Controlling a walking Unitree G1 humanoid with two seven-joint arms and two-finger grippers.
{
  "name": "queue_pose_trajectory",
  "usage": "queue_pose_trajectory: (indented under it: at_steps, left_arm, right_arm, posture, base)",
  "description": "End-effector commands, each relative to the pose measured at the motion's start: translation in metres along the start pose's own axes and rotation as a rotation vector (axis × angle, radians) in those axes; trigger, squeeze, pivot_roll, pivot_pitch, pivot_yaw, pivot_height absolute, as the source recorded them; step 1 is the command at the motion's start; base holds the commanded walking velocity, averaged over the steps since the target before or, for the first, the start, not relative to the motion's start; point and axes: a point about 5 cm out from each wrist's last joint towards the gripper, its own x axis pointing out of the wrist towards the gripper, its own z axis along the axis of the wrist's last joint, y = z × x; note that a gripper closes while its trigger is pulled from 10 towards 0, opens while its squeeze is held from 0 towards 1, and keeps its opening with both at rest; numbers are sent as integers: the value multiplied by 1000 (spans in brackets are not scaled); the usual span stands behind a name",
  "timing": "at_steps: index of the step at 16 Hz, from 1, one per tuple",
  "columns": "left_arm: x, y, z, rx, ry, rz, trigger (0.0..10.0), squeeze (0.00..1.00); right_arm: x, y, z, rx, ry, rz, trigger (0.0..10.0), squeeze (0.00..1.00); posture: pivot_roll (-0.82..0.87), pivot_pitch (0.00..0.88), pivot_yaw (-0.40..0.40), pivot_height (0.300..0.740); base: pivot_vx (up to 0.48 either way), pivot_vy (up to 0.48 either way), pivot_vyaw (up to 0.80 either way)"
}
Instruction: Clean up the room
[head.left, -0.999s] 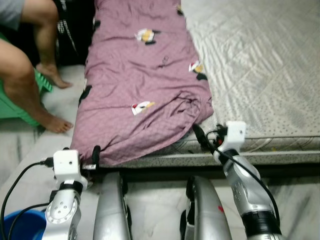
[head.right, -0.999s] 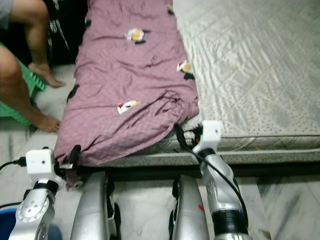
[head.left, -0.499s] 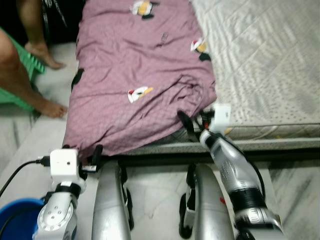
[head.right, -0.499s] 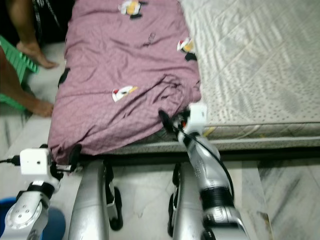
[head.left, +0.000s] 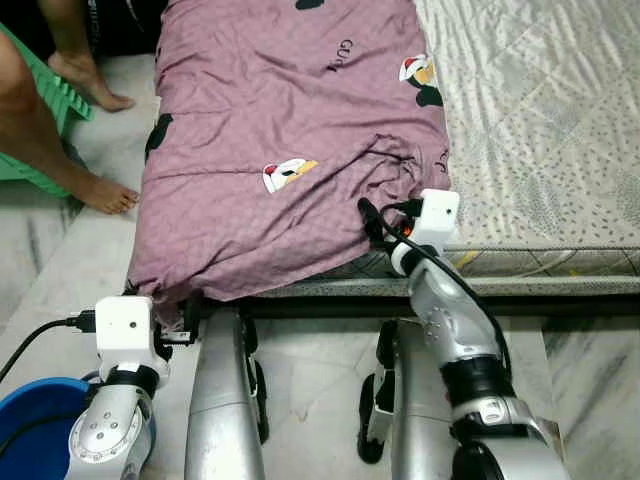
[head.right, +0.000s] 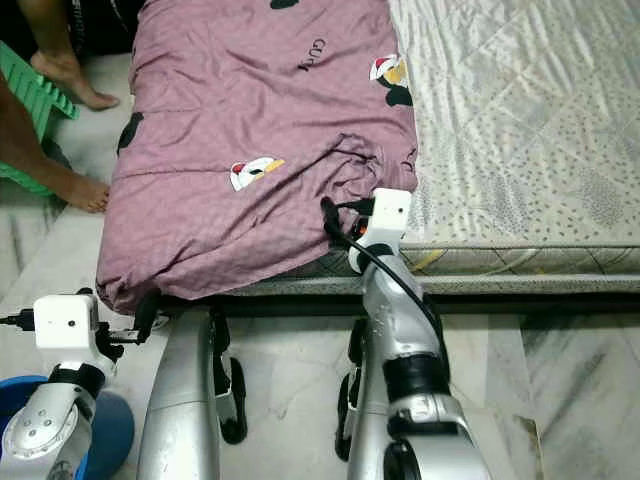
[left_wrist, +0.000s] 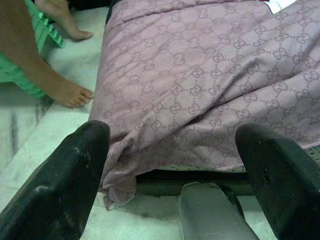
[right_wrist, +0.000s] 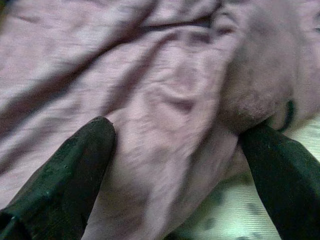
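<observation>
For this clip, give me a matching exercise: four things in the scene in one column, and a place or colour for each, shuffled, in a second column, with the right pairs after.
Things:
1. purple blanket
2. blue bucket
3. right gripper
4. person's foot

Places or colours:
A. on the floor, beside the bed's left side
B. at the blanket's bunched lower right corner, fingers open
C. spread over the left part of the mattress, with penguin prints
D. on the floor at the near left, by the left arm

Pairs: 1-C, 2-D, 3-B, 4-A
</observation>
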Motion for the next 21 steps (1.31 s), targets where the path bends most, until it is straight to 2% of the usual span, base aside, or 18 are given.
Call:
queue_pose_trajectory:
  at_steps: [1, 2, 3, 11, 14, 15, 18, 19, 21]
  left_arm:
    - [-4, 4, -3, 5, 29, 4, 10000, 0]
    - [-5, 4, -2, 7, 34, 6, 10000, 0]
    - [-5, 5, -2, 8, 39, 7, 10000, 0]
    - [-4, 5, -1, 13, 54, 1, 10000, 0]
    - [-3, 4, -1, 13, 57, 2, 10000, 0]
    - [-4, 5, -2, 14, 58, 3, 10000, 0]
    - [-3, 5, -2, 15, 58, 4, 10000, 0]
    - [-3, 5, -2, 15, 57, 4, 10000, 0]
    - [-2, 5, -2, 14, 57, 3, 10000, 0]
  right_arm:
    - [-1, -2, -6, -9, 13, -44, 7804, 0]
    - [0, -1, -5, -16, 9, -60, 5059, 0]
    - [0, -1, -6, -15, 9, -68, 0, 0]
    - [-9, -29, -22, 46, 78, -245, 0, 0]
    - [-16, -46, -28, 8, 110, -319, 0, 0]
    - [-22, -58, -30, -4, 124, -364, 0, 0]
    - [-32, -74, -31, -22, 133, -408, 0, 0]
    - [-45, -89, -31, -38, 142, -456, 0, 0]
    - [-63, -104, -34, -63, 157, -505, 0, 0]
  posture:
    - [151, 367, 27, 581]
    - [151, 367, 27, 581]
    - [150, 366, 26, 581]
    - [145, 366, 32, 581]
    - [146, 367, 30, 581]
    - [146, 367, 30, 581]
    - [144, 367, 29, 581]
    - [138, 366, 29, 581]
    - [130, 363, 28, 581]
  base:
    - [0, 0, 0]
    - [0, 0, 0]
    - [0, 0, 0]
    - [0, 0, 0]
    - [0, 0, 0]
    - [0, 0, 0]
    - [0, 0, 0]
    - [0, 0, 0]
    - [0, 0, 0]
